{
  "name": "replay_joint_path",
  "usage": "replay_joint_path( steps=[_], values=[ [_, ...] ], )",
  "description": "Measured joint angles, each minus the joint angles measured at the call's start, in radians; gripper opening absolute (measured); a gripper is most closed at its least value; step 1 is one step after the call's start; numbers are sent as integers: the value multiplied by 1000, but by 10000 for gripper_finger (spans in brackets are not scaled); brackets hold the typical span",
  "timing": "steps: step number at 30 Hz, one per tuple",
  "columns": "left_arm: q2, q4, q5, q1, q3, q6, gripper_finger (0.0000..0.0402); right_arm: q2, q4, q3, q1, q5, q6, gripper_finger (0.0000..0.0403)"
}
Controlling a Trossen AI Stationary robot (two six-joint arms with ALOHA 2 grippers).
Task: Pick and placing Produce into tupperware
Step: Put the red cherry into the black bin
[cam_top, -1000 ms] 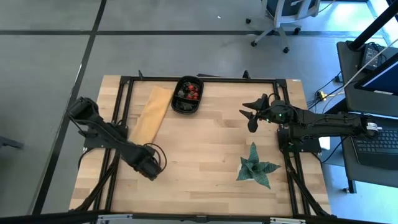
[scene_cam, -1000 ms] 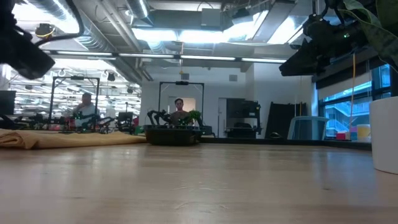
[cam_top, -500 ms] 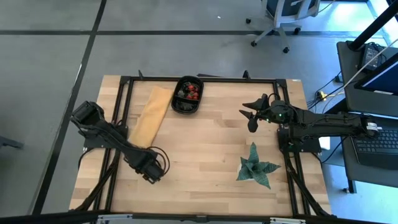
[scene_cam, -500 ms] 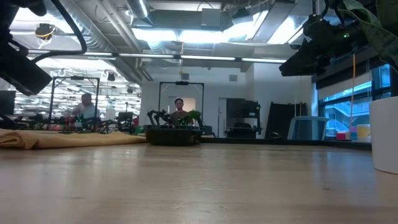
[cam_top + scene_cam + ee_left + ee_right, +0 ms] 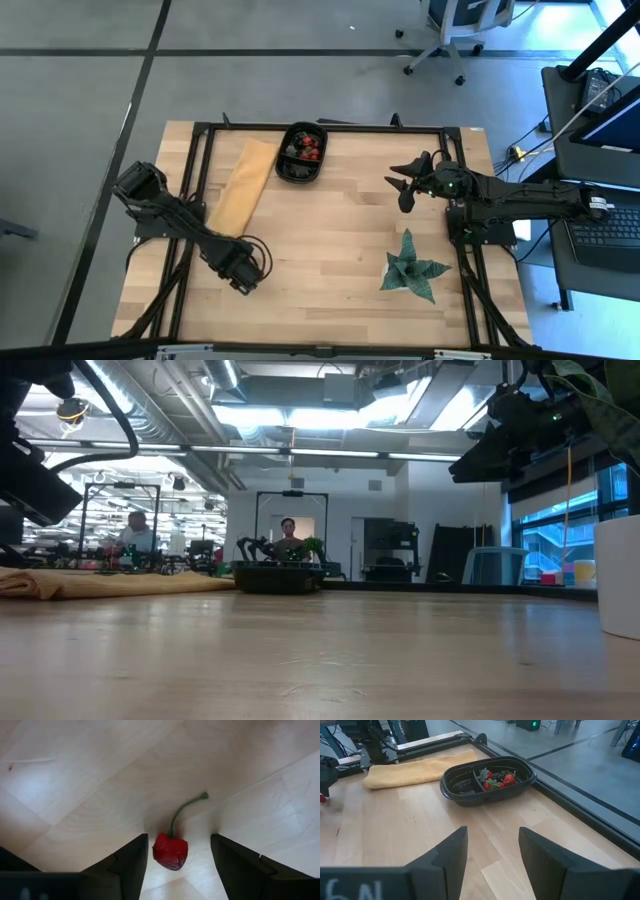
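Low at the high view's lower left, the left gripper straddles a red cherry with fingers apart, while the right gripper, also spread, waits at right of centre.

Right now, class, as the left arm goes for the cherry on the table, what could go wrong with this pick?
The red cherry is small and round and lies loose on the table between the open left gripper fingers; a closing finger might roll it aside. Its thin green stem could catch. The black tub sits far off, so a weak grip may drop it. The right gripper hovers open.
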State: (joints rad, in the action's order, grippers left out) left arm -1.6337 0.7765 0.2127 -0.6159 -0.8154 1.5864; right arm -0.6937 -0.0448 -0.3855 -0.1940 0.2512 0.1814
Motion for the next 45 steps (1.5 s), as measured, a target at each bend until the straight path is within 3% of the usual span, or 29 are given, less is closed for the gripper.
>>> replay_joint_path(
  steps=[6, 21, 28, 37, 42, 45],
  values=[
    [-1, -7, 16, 0, 0, 0, 189, 0, 0, 0, 0, 0, -1, 179],
    [-3, -15, -1, 0, 0, -1, 79, 0, 0, 0, 0, 0, -2, 179],
    [16, -64, 31, 17, 8, -5, 65, 0, 0, 0, 0, 0, -4, 179],
    [189, -269, -1, 126, 5, -156, 66, 0, 3, 0, 0, 0, -6, 179],
    [296, -480, -112, 256, 4, -325, 68, 0, 3, 0, 0, 0, -6, 179],
    [347, -623, -128, 352, 3, -456, 70, 0, 3, 0, 0, 0, -6, 179]
  ],
)
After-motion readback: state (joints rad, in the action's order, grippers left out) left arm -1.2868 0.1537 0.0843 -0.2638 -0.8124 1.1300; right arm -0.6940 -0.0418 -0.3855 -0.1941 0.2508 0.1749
